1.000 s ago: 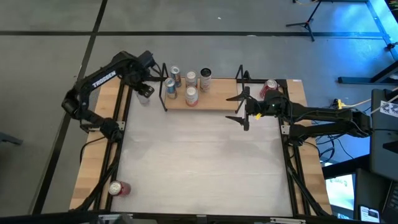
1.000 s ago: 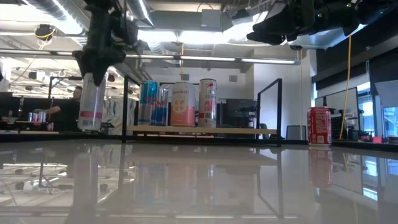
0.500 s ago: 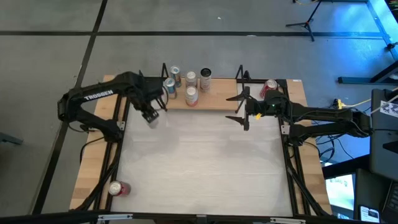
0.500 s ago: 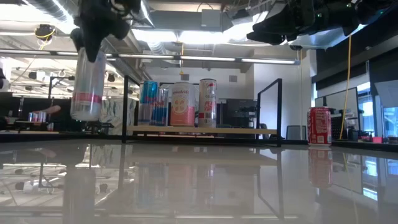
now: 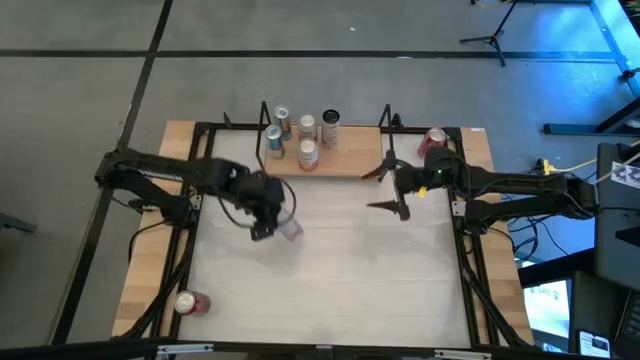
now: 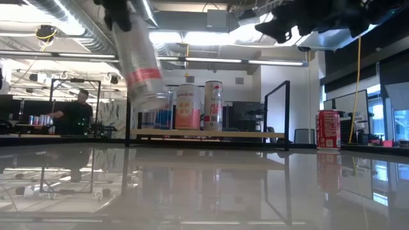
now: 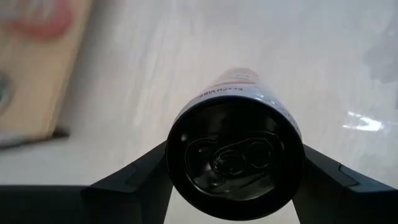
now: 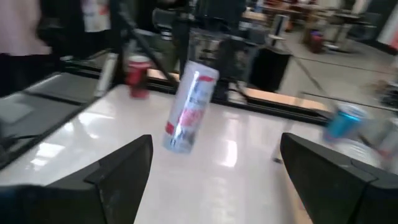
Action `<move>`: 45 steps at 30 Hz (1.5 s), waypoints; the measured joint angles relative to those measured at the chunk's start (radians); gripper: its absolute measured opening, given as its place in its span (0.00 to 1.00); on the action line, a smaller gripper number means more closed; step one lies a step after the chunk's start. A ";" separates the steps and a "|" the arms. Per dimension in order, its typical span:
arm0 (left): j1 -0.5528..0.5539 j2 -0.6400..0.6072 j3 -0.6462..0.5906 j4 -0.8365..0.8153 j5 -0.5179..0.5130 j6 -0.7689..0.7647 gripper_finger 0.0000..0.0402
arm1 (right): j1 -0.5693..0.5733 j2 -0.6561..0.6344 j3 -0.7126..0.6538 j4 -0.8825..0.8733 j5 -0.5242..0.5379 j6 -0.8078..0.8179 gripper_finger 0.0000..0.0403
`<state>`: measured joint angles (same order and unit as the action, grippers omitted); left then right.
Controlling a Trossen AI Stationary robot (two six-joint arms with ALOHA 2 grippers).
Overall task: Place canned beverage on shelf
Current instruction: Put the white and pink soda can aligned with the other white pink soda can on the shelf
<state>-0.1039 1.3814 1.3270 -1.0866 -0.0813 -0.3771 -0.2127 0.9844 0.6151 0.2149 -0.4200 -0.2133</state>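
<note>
left hand is pinching a slim can with a pink band, held in the air above the desk, tilted: in the low view its top leans off toward the hand and its base hangs lower. the wrist view looks straight down the can's end, a finger on each side.

key relation: the shelf lies at about 1 o'clock from the can in the high view, near but not under it. five cans already stand on the shelf's left half; the right half is bare board, so i judge the free slot is further toward 2 o'clock. the can's long axis is off vertical, so it looks to need righting before it goes down, or it may tip into the neighbours.

right hand is spread wide and holds nothing, hovering just in front of the shelf's right end, with a red can behind it. the left arm has the load.

another red can lies at the desk's 7 o'clock corner, well apart.
</note>
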 joint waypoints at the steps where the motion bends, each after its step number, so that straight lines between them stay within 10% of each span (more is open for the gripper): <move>1: -0.028 0.015 0.000 0.035 -0.020 0.025 0.60 | 0.021 0.000 0.000 0.001 -0.003 0.000 0.87; 14: -0.188 0.264 0.001 0.222 -0.176 0.328 0.60 | 0.332 0.046 0.000 -0.066 0.150 0.074 0.87; 21: -0.198 0.286 0.025 0.185 -0.130 0.230 0.60 | 0.443 0.145 -0.001 -0.046 0.263 0.177 0.87; 29: -0.193 0.288 0.203 -0.061 -0.050 0.108 0.60 | 0.468 0.240 -0.002 0.029 0.379 0.262 0.87; 45: -0.195 0.287 0.105 0.003 0.019 0.091 0.67 | 0.468 0.297 -0.002 0.075 0.403 0.288 0.87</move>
<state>-0.2985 1.6688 1.4320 -1.0838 -0.0624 -0.2859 0.2557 1.2812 0.6132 0.2903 -0.0174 0.0749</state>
